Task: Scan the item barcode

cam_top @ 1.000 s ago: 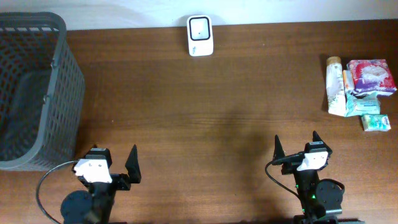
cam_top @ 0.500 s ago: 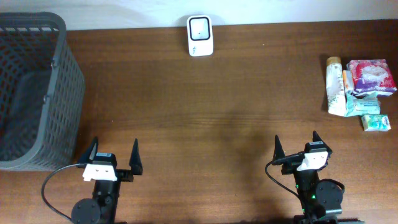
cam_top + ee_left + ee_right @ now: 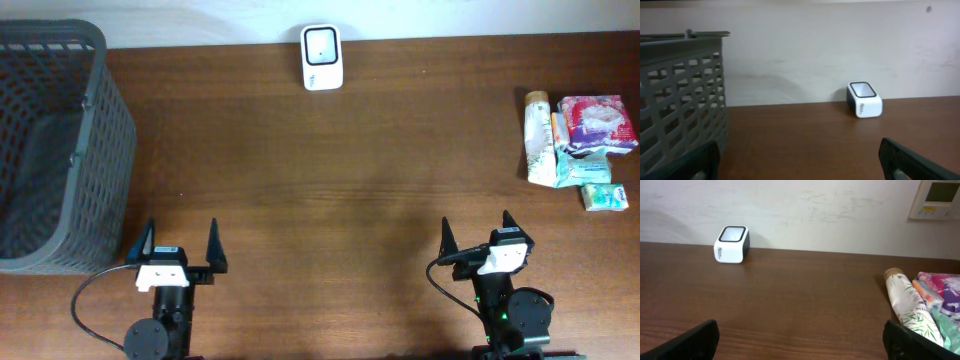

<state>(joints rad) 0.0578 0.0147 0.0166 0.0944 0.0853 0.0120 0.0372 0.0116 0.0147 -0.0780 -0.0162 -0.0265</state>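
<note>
Basket [image 3: 50, 140] sits ahead and to the left of the left claw [image 3: 180, 240]. That claw is released, jaws spread wide, nothing in them. Scanner [image 3: 322, 57] stands at the far edge of the table [image 3: 300, 200], ahead and between both claws, well apart from each. Right claw [image 3: 476, 225] is released and empty too. Item pile of tube [image 3: 539, 140], packets [image 3: 598, 125] and small box [image 3: 604, 197] lies ahead-right of the right claw, untouched.
</note>
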